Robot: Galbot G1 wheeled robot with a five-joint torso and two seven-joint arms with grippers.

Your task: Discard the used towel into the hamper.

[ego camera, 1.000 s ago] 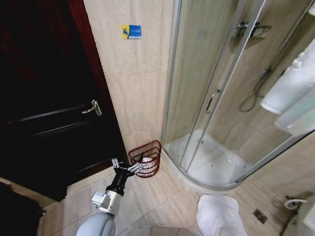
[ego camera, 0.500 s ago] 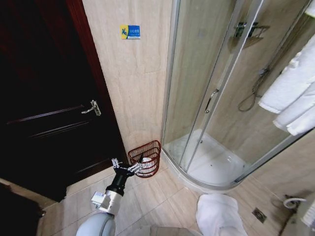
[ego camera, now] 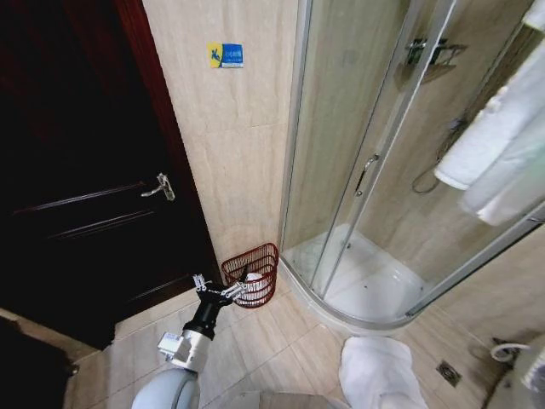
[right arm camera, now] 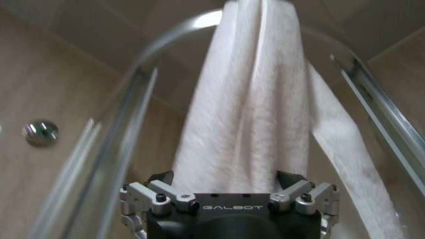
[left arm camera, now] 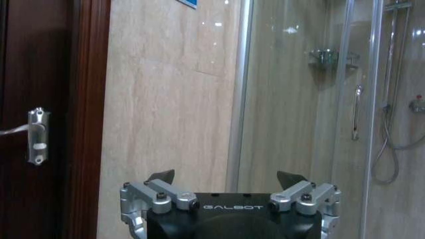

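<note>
Bathroom with beige marble-look tiles, dark wood door at 9 o'clock, curved glass shower enclosure (ego camera: 375, 170) at 3 o'clock. White towel (right arm camera: 249, 99) hangs over the enclosure's top rail, draped in long folds, thick terry pile, soft and limp; in the head view it sits at 2 o'clock. Right hand (right arm camera: 229, 181) is raised right under it, fingers spread either side of the hanging cloth, not pinching it yet, judged lined up for a pull-off grasp. Hamper (ego camera: 254, 274) stands on the floor at 6 o'clock, tucked in the corner between the tiled wall and the shower base: round reddish-brown wire, openwork sides, tapering down, something white inside. Left hand (ego camera: 220, 290) held low just beside the hamper's rim, fingers spread, empty, parked. Another white towel heap (ego camera: 379, 373) lies crumpled on the floor at 5 o'clock.
</note>
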